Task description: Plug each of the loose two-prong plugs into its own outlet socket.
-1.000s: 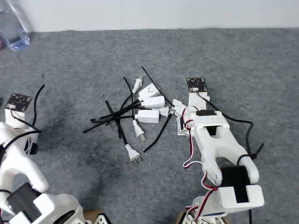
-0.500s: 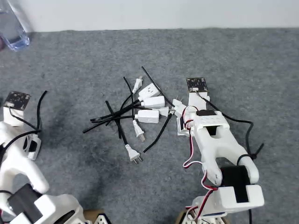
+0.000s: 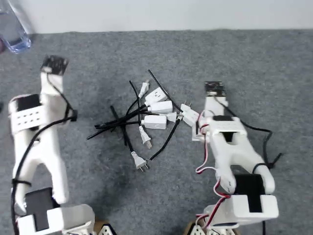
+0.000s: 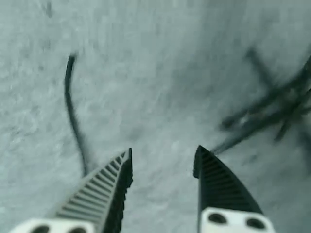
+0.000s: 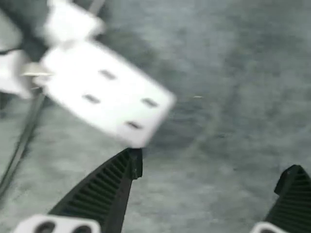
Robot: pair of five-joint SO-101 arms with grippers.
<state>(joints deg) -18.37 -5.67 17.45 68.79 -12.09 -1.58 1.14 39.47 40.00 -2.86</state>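
A tangle of black cords (image 3: 124,122) lies mid-table with white outlet blocks (image 3: 160,106) and several loose two-prong plugs, one nearest the front (image 3: 141,164). A separate white outlet block (image 3: 190,115) rests beside my right arm (image 3: 222,134). In the right wrist view this block (image 5: 104,99) shows its slots just beyond one fingertip (image 5: 131,162) of my open right gripper (image 5: 211,170), which holds nothing. My left arm (image 3: 34,122) stretches forward to the left of the pile. Its gripper (image 4: 163,155) is open over bare carpet, with the cords (image 4: 272,107) off to one side.
The table is covered in grey carpet (image 3: 254,68). A clear plastic bottle (image 3: 12,32) stands at the far left corner by the white wall. One black wire (image 4: 73,116) hangs close to my left gripper.
My left arm has swung from the table's left edge forward and toward the pile. My right arm has shifted slightly to the right. The plugs and outlets in the pile have stayed put.
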